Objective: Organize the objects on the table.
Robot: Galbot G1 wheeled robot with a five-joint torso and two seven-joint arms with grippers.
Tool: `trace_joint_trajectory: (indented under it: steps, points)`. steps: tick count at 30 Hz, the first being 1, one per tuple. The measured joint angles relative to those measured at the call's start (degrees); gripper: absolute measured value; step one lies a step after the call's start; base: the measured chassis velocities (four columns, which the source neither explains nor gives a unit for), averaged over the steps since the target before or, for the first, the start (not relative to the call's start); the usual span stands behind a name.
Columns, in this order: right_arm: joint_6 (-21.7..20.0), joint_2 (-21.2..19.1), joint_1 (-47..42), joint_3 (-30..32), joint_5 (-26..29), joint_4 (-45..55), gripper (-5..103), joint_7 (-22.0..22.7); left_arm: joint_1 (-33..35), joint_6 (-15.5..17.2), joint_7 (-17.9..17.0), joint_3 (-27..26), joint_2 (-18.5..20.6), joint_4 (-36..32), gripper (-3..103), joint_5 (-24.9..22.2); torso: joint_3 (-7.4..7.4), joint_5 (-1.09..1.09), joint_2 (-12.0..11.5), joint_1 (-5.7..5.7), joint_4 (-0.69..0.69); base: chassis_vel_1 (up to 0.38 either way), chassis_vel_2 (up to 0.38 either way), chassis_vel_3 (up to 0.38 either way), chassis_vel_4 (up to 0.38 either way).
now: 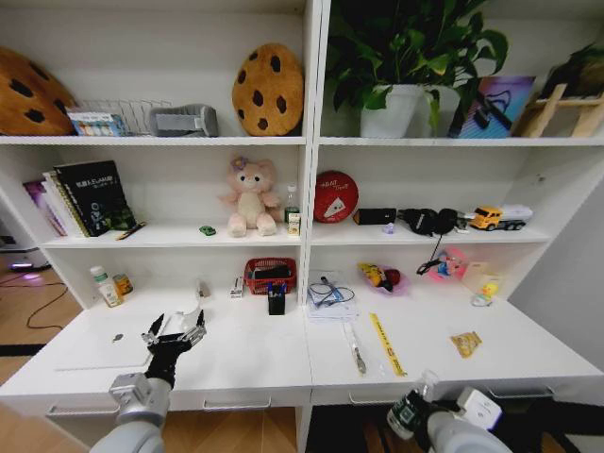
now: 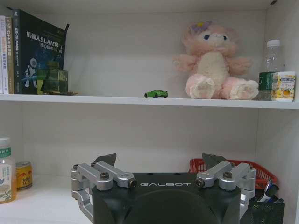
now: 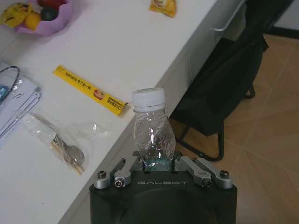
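Far left of the worktop (image 1: 274, 363): a white-capped bottle (image 1: 106, 286) and a small yellow can (image 1: 123, 283) stand near the back wall. In front of them a silver laptop (image 1: 99, 347) lies flat and closed.

The left tool (image 1: 174, 333) is raised above the worktop, just beside the right edge of the laptop. Its fingers (image 2: 105, 161) are spread wide and hold nothing. In the left wrist view it faces the shelf (image 2: 149, 101), where a tiny green toy car (image 2: 156, 94) stands between a dark book (image 2: 39, 53) and a pink teddy bear (image 2: 212, 63).

Centre of the worktop: a red basket (image 1: 270, 275) stands at the back wall, with a black pen holder (image 1: 276, 299) just in front of it. Right of these lies a stack of papers (image 1: 330, 300) with a cable on top. Nearer the front edge lie a bagged spoon and chopsticks (image 3: 63, 142), then a long yellow printed packet set at a slant.

Right portion: a pink bowl (image 3: 44, 16) with toys stands toward the back, and a yellow snack packet (image 1: 465, 343) lies well apart toward the front.

The right tool (image 3: 157, 164) is held off the front edge of the worktop, above the floor. It is closed around the middle of a clear plastic bottle (image 3: 153, 128) with a white cap, which stands upright in its grip.
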Motion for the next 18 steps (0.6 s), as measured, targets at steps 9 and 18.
trace_joint_trajectory:
  steps: [9,18]
  points:
    - [0.08,10.04,2.55,1.33,10.03,-11.68,25,4.22,0.0,0.0,0.01,0.0,0.0,0.0,100,0.0,0.0,-0.01,0.0,0.0,0.01,0.0,0.0,0.0,0.0]
    - [-7.11,14.3,5.72,3.59,6.58,-32.94,25,-4.99,0.0,0.0,0.01,0.0,0.0,0.0,100,0.0,0.0,-0.01,0.0,0.0,0.0,0.0,0.0,0.0,0.0]
